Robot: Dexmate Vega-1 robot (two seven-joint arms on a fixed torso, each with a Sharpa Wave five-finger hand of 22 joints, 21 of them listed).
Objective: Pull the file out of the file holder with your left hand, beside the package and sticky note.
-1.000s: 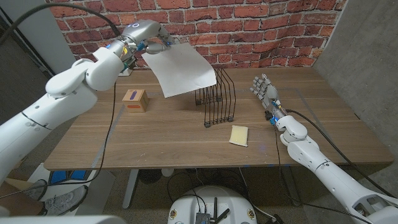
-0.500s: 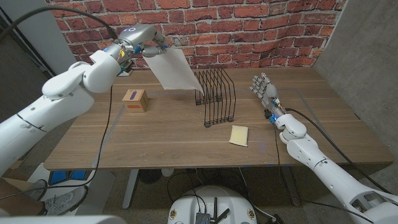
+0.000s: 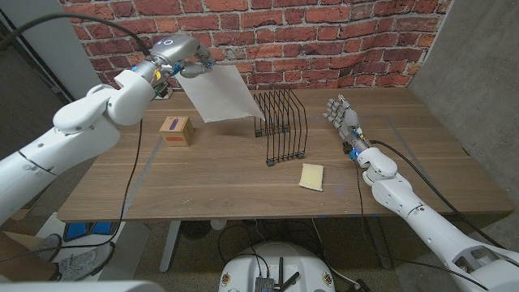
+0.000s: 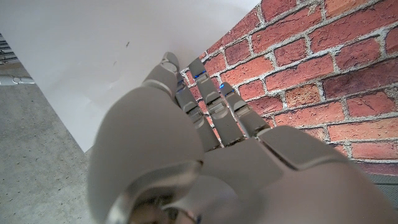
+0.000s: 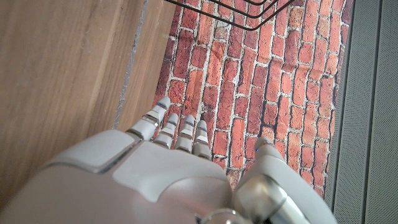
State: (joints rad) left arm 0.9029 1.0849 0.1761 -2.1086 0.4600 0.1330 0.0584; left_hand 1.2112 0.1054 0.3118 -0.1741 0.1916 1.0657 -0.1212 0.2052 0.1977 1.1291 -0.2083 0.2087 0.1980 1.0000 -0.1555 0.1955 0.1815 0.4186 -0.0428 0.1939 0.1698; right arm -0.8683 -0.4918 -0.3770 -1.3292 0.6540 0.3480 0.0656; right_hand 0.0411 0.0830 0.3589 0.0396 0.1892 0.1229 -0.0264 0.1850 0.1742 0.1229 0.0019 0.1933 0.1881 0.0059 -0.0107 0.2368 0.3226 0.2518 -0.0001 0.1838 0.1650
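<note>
My left hand (image 3: 182,55) is raised above the table's far left and grips a white file (image 3: 219,93) by its upper corner. The sheet hangs clear of the black wire file holder (image 3: 280,128), to the holder's left, over the table. In the left wrist view my fingers (image 4: 205,112) press against the white file (image 4: 93,56). A small brown package (image 3: 176,130) stands below the file. A yellow sticky note (image 3: 311,176) lies in front of the holder. My right hand (image 3: 343,118) stands open to the right of the holder, fingers up.
A brick wall (image 3: 324,40) runs behind the table (image 3: 203,186). A grey concrete wall (image 3: 478,73) stands at the right. Black cables trail along both arms. The holder's wires (image 5: 249,12) show in the right wrist view.
My left hand has carried the file leftward and away from the holder, and the sheet has swung so its face shows differently. The right hand has shifted slightly.
</note>
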